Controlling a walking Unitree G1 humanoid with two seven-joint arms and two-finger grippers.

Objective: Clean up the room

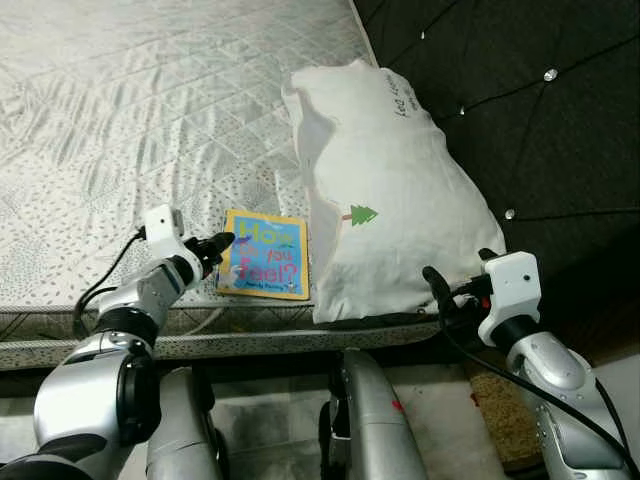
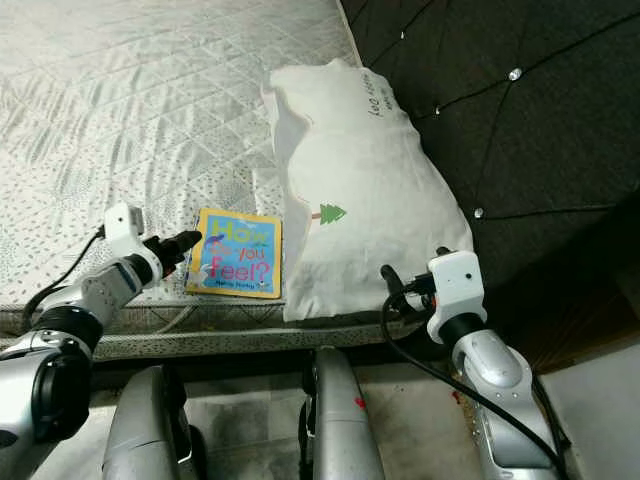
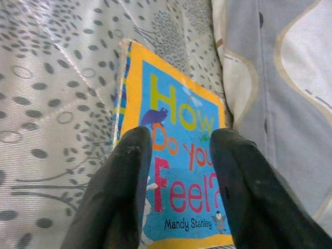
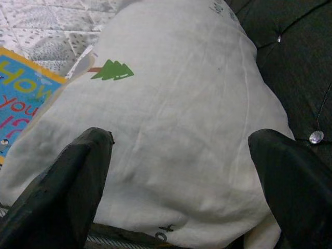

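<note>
Head view: a kids' book (image 1: 264, 255) is seen flat on the mattress (image 1: 120, 120), just beside the pillow (image 1: 390, 190), so it's probably the pickup.
Left wrist: left gripper (image 3: 179, 171) is spread slightly over the book, nothing held.
Right wrist: right gripper (image 4: 181, 171) is opened wide facing the pillow, empty.

1. Book (image 3: 179, 171), front cover: title "How Do You Feel?" in large multicoloured letters on a blue field with a yellow border.
2. Book, lower edge of cover: author line "Mandy Stanley" in small dark print.
3. Pillow (image 1: 390, 190), top corner: short line of dark print, too small to read.
4. Pillow, near edge: partial dark print in the right wrist view, illegible.
</note>
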